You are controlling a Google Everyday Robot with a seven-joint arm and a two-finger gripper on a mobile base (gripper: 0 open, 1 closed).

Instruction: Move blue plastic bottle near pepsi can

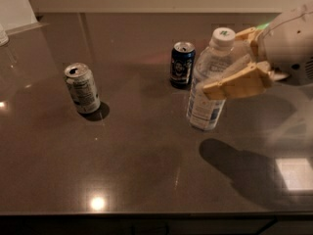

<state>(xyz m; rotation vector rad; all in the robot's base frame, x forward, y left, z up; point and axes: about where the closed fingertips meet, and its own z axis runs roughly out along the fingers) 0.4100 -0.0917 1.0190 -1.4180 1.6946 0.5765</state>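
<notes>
The gripper (223,62) pinches the blue plastic bottle (208,89) just right of the pepsi can (182,65), above the surface (142,175). The bottle's label print is unreadable. A silver can (82,88) stands well left of the pepsi can.

Dim, glare (98,203); pincer (222,62) top R, shadow (239,165).

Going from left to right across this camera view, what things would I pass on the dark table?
silver-grey can → pepsi can → blue plastic bottle. The gripper reaches in from the right edge and is closed around the bottle's upper half, so it has no separate place in the order.
</notes>
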